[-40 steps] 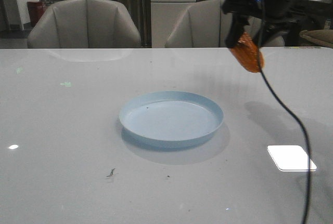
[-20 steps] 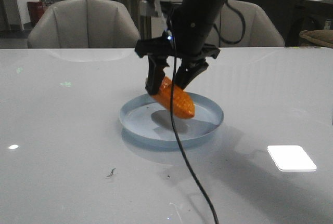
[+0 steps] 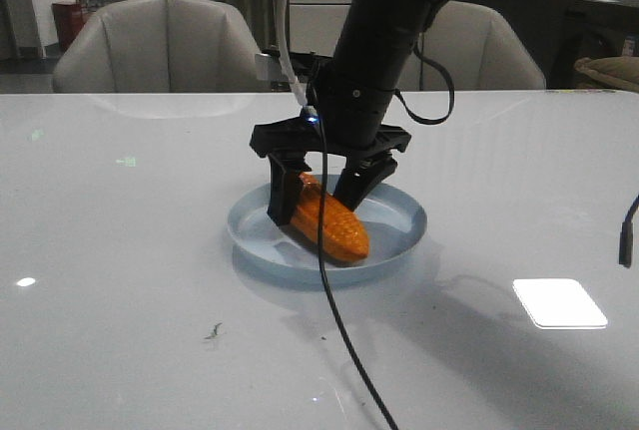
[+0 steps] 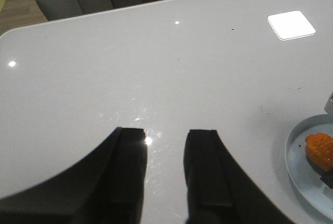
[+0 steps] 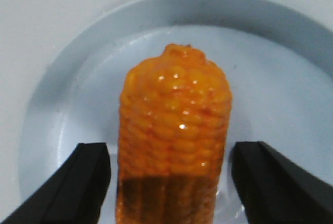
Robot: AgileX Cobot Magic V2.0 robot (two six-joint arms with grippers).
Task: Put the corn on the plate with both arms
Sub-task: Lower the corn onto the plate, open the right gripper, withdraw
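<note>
The orange corn point(image 3: 334, 225) lies tilted inside the pale blue plate point(image 3: 404, 215) at the table's middle. My right gripper point(image 3: 318, 201) reaches down over it, jaws open, one finger on each side of the cob with gaps. In the right wrist view the corn point(image 5: 174, 125) rests on the plate point(image 5: 78, 78) between the spread fingers of the gripper point(image 5: 171, 151). My left gripper point(image 4: 165, 167) is open and empty over bare table. Its view shows the plate point(image 4: 294, 151) and the corn's end point(image 4: 320, 148) at the edge. The left arm is out of the front view.
A black cable point(image 3: 334, 330) hangs from the right arm across the plate's front to the table's near edge. A bright white square patch point(image 3: 559, 302) lies at the front right. Two chairs point(image 3: 160, 46) stand behind the table. A small dark speck point(image 3: 213, 331) lies front left.
The right arm brought the corn from high at the back right down onto the plate. Its jaws have opened and the corn now rests on the plate.
</note>
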